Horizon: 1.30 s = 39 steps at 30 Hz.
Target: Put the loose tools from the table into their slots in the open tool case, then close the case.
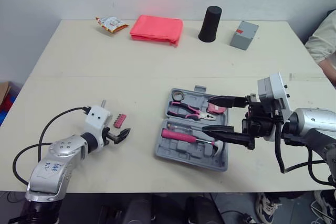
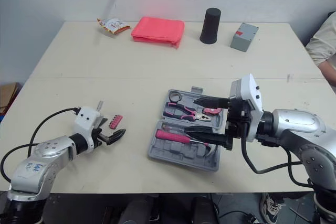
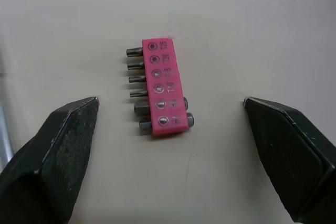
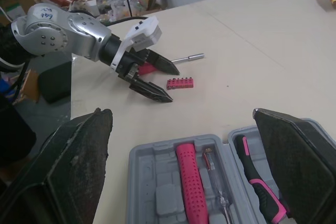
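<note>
The grey tool case (image 1: pixel 167 153) lies open at mid-table, holding pink-handled pliers (image 1: pixel 186 109), a pink-handled hammer (image 1: pixel 180 136) and a slim tester screwdriver (image 4: pixel 218 182). A pink bit holder (image 3: pixel 160 85) with several bits lies loose on the table left of the case. A pink-handled screwdriver lies just left of it. My left gripper (image 1: pixel 123 136) is open and low over the table, its fingers either side of the holder and short of it, touching nothing. My right gripper (image 1: pixel 206 114) hangs open above the case's right part, empty.
Along the far edge sit a snack packet (image 1: pixel 110 23), a folded red cloth (image 1: pixel 156 29), a black cup (image 1: pixel 210 23) and a grey box (image 1: pixel 244 34). A person's sleeve (image 1: pixel 323 38) shows at the right edge. The table's front edge runs close below the case.
</note>
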{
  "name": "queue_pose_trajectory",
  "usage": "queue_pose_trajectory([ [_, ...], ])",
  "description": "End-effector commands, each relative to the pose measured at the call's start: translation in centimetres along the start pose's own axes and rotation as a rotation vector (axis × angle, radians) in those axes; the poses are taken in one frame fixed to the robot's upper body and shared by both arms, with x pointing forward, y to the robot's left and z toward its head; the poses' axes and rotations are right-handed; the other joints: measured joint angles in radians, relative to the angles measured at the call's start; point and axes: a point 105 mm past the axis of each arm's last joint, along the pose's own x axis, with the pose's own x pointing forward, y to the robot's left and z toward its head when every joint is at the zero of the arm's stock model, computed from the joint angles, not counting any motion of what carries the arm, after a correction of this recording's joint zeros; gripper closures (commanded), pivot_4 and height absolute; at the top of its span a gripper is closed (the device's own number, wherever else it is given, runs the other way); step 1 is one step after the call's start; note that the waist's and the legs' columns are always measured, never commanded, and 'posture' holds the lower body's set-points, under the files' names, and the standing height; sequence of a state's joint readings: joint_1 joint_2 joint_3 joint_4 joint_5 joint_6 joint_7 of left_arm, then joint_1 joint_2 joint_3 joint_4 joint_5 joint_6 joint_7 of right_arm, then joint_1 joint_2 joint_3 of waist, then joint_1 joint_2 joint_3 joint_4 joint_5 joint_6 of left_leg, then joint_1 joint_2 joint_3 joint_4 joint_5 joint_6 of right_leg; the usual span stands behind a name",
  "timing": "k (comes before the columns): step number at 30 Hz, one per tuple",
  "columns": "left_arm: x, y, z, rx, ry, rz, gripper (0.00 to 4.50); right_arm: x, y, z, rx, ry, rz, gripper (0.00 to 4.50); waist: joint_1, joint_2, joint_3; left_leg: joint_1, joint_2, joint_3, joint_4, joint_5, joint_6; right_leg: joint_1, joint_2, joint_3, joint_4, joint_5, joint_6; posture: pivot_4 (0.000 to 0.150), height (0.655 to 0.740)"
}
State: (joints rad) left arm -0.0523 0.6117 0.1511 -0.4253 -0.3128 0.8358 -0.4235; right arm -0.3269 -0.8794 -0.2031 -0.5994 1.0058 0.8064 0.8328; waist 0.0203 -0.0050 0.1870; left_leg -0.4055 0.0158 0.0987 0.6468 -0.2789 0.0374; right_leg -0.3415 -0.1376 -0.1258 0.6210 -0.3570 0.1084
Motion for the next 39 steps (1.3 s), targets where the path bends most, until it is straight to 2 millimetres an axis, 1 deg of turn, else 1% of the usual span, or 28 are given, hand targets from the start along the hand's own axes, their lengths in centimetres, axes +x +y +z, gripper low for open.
queue_pose_trajectory([
  [1,-0.5,0.5,-1.2,-0.004,0.013,-0.039,0.02,0.1,0.1,0.7,-0.038,-0.032,0.0,0.0,0.0,0.0,0.0,0.0,0.0,0.0,0.0,0.0,0.0,0.0,0.0,0.0,0.0,0.0,0.0,0.15,0.7355],
  [4,-0.2,1.1,-1.3,0.001,-0.008,-0.04,0.02,0.2,0.0,0.6,-0.038,-0.036,-0.001,0.0,0.002,0.0,0.0,0.0,0.0,0.0,0.0,0.0,0.0,0.0,0.0,0.0,-0.001,0.0,0.0,0.15,0.7355],
  [6,0.0,1.2,-1.4,0.019,-0.015,-0.04,0.57,0.3,0.0,0.6,-0.04,-0.038,-0.001,0.0,0.003,0.0,0.0,0.0,0.0,0.0,0.0,0.0,0.0,0.0,-0.001,0.0,-0.001,0.0,0.0,0.15,0.7355],
  [8,0.3,1.5,-1.8,0.015,-0.007,-0.015,1.23,0.3,0.0,0.5,-0.042,-0.038,0.001,0.0,0.003,0.0,0.0,0.0,0.0,0.0,0.0,0.0,0.0,0.0,-0.001,0.0,-0.001,0.0,0.0,0.15,0.7355],
  [10,0.5,1.6,-1.9,0.004,-0.007,-0.003,1.23,0.4,-0.1,0.6,-0.043,-0.039,0.001,0.0,0.003,0.0,0.0,0.0,0.0,0.0,0.0,0.0,0.0,0.0,-0.001,0.0,-0.001,0.0,0.0,0.15,0.7355],
  [15,1.0,1.0,-1.7,-0.002,-0.018,-0.016,1.23,0.4,0.0,0.6,-0.042,-0.041,0.004,0.0,0.006,0.0,0.0,0.0,-0.001,0.0,0.0,0.0,0.0,0.0,-0.002,0.0,0.0,0.0,0.0,0.15,0.7355],
  [23,1.7,1.1,-1.3,0.025,-0.034,-0.021,1.23,0.2,-0.2,0.7,-0.043,-0.039,0.003,0.0,0.008,0.0,0.0,0.0,-0.001,-0.001,0.0,0.0,0.0,0.0,-0.003,-0.001,0.0,0.0,0.0,0.15,0.7355],
  [24,1.8,1.0,-1.3,0.03,-0.034,-0.03,1.73,0.2,-0.2,0.7,-0.042,-0.041,0.003,0.0,0.007,0.0,0.0,0.0,-0.001,-0.001,0.0,0.0,0.0,0.0,-0.003,-0.001,0.0,0.0,0.0,0.15,0.7355],
  [25,1.8,0.9,-1.3,0.032,-0.034,-0.035,2.03,0.2,-0.2,0.7,-0.042,-0.042,0.002,0.0,0.007,0.0,0.0,0.0,-0.001,-0.001,0.0,0.0,0.0,0.0,-0.003,-0.001,0.0,0.0,0.0,0.15,0.7355],
  [29,1.7,0.6,-1.0,0.03,-0.057,-0.053,3.69,0.2,-0.2,0.7,-0.04,-0.043,-0.001,0.0,0.005,0.0,0.0,0.0,-0.001,-0.001,0.0,0.0,0.0,0.0,-0.003,-0.001,0.0,0.0,0.0,0.15,0.7355],
  [30,1.5,0.6,-0.7,0.031,-0.068,-0.054,3.8,0.1,-0.2,0.7,-0.039,-0.041,-0.001,0.0,0.005,0.0,0.0,0.0,-0.001,-0.001,0.0,0.0,0.0,0.0,-0.003,-0.001,0.0,0.0,0.0,0.15,0.7355],
  [33,0.7,1.0,0.5,0.064,-0.097,-0.059,3.8,0.0,-0.1,0.5,-0.037,-0.03,-0.003,0.0,0.004,0.0,0.0,0.0,-0.001,-0.001,0.0,0.0,0.0,0.0,-0.003,-0.001,0.0,0.0,0.0,0.15,0.7355],
  [36,-0.2,0.6,2.6,0.131,-0.127,-0.113,3.8,-0.1,-0.1,0.4,-0.042,-0.023,-0.001,0.0,0.002,0.0,0.0,0.0,-0.001,-0.001,0.0,0.0,0.0,-0.001,-0.002,-0.001,0.0,0.0,0.0,0.15,0.7355],
  [37,-0.6,-0.1,3.9,0.175,-0.148,-0.169,3.8,-0.1,0.0,0.5,-0.045,-0.018,0.005,0.0,0.002,0.0,0.001,-0.001,-0.001,-0.001,0.0,0.0,0.0,-0.001,-0.002,-0.001,0.0,0.0,0.0,0.15,0.7355],
  [38,-0.9,-0.6,4.7,0.204,-0.159,-0.208,3.8,-0.1,0.0,0.5,-0.047,-0.014,0.009,0.0,0.002,-0.001,0.001,-0.001,-0.001,-0.001,-0.001,0.0,0.0,-0.001,-0.002,-0.001,0.0,0.0,0.0,0.15,0.7355],
  [39,-1.2,-1.8,5.5,0.25,-0.167,-0.293,3.8,-0.1,0.1,0.4,-0.055,-0.002,0.019,0.0,0.002,-0.002,0.002,-0.001,-0.001,-0.001,0.0,0.0,0.0,-0.001,-0.002,-0.001,0.0,0.0,0.0,0.15,0.7355],
])
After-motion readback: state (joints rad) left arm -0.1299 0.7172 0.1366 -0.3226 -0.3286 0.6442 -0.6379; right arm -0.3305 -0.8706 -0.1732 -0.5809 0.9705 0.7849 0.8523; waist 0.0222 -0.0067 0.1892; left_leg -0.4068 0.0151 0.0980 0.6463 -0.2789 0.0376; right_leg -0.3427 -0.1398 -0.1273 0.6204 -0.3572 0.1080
